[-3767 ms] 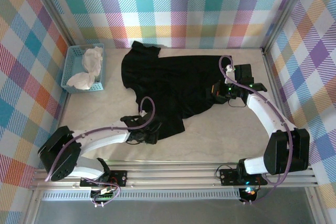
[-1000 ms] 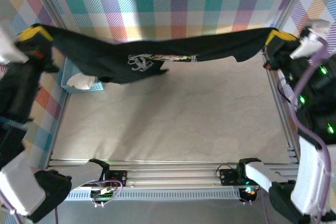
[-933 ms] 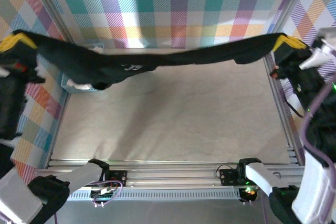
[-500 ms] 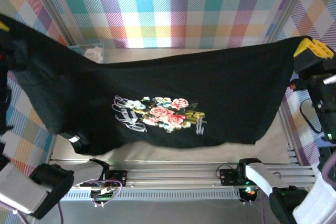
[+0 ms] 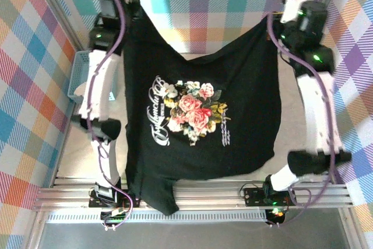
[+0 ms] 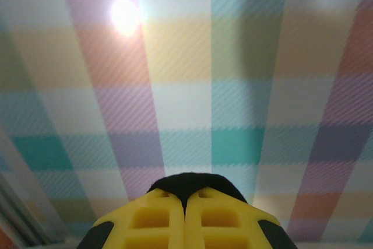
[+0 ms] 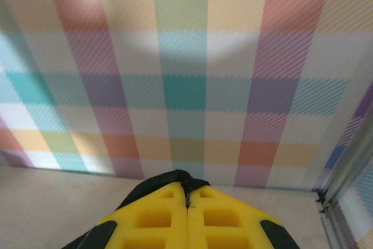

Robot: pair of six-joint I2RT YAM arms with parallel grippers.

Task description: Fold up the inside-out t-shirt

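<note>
Black t-shirt is held up and spread between 2 raised arms, hung above the counter, rose print facing the top camera. 1 upper corner is gripped by the left arm jaws, the other by the right arm jaws. In the wrist views both yellow jaws are seen pressed closed with black cloth pinched at the tips. The lower edge is draped over the near rail. A blue basket is partly seen at left.
</note>
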